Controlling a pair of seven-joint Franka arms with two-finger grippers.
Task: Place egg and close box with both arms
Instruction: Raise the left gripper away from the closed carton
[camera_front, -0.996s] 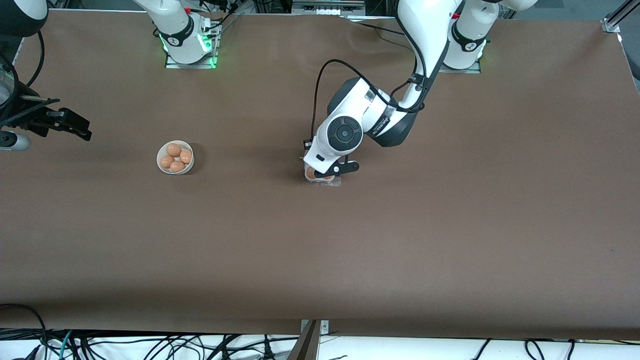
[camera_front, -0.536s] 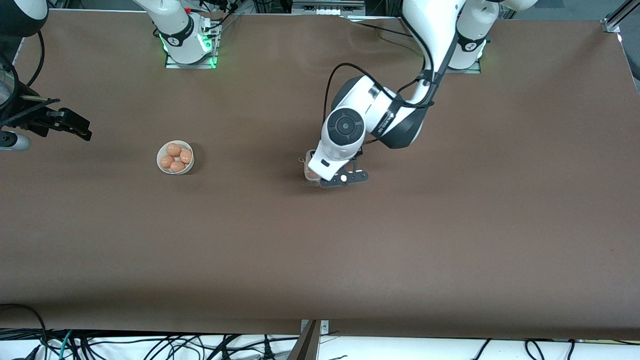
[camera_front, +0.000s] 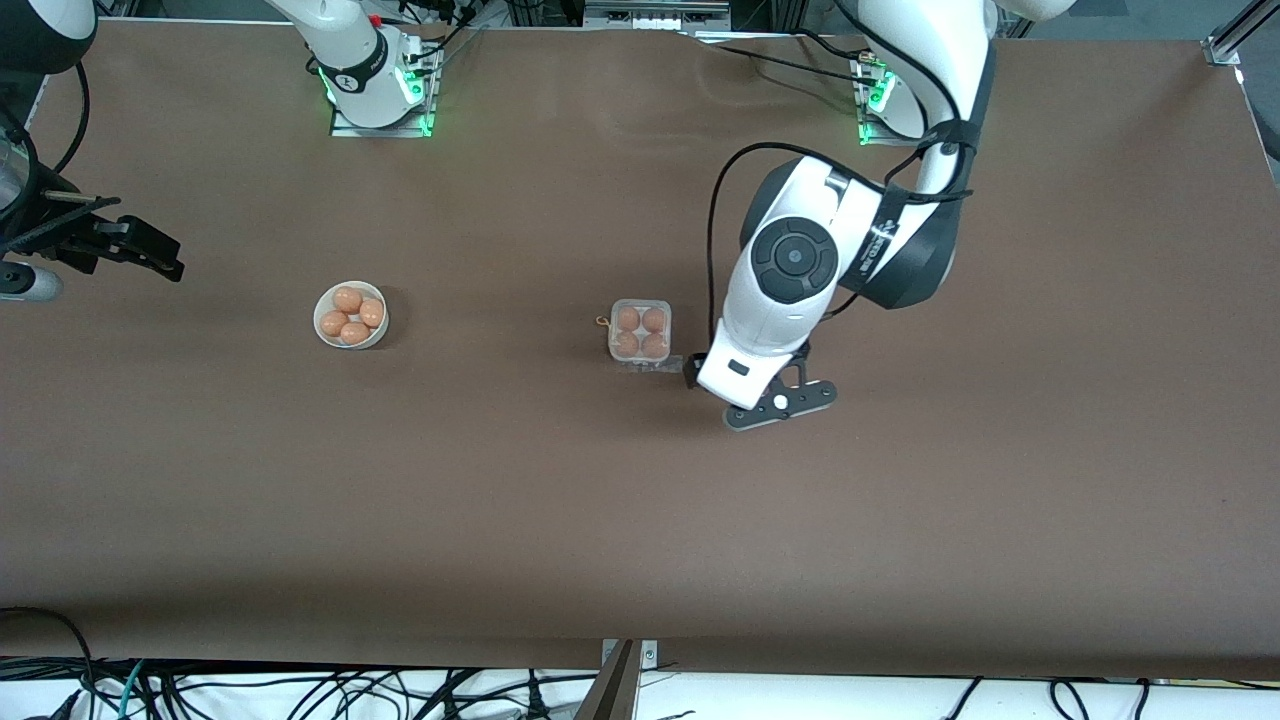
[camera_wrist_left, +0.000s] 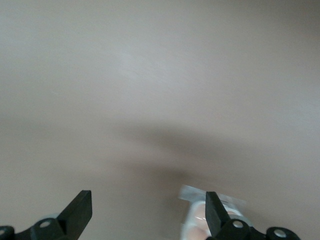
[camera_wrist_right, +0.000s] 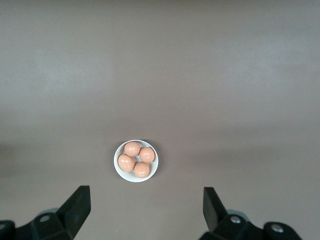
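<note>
— Checking progress, starting at the right arm's end of the brown worktop (camera_front: 640, 520): what is done?

— A round white bowl (camera_front: 351, 316) there holds four smooth orange-brown eggs. Near the middle of the worktop, well apart from it, stands the small square clear-plastic egg box (camera_front: 640, 333). All four cells are filled, so the egg (camera_front: 654, 345) looks placed. I cannot tell from the front view whether the transparent lid is fully down; a clear flap shows at the edge nearer the front camera. I judge that closing it, or confirming it shut, is what remains.

— And the hands?

— The right hand (camera_wrist_right: 145, 210) hangs over the worktop at the right arm's end, above the bowl. Its fingers are spread wide and empty, and the arm waits. The left hand (camera_front: 775, 405) is over bare worktop just beside the box, toward the left arm's end. Its fingers (camera_wrist_left: 80, 210) are released wide, holding and touching nothing; the left wrist view shows the box next to one fingertip.
</note>
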